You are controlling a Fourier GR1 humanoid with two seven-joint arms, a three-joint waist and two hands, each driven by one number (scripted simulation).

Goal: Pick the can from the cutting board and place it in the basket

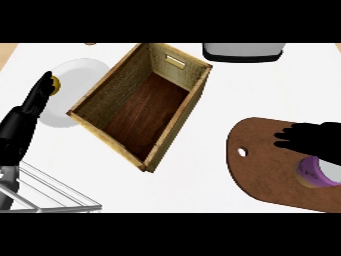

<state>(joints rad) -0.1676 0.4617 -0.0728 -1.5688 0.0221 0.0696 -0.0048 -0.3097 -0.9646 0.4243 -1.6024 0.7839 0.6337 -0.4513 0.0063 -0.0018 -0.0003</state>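
Observation:
A purple can with a silvery top stands on the brown cutting board at the right. My right hand comes in from the right edge and hangs over the can's far side, covering part of it. Its fingers spread leftward across the board, open and not curled round the can. The wooden basket, a deep box with a dark floor, sits at the centre, left of the board. My left hand rests at the left with fingers up, open and holding nothing.
A white plate lies left of the basket, with a small yellow item by my left fingertips. A grey-and-white appliance stands at the far edge. A wire rack fills the lower left corner.

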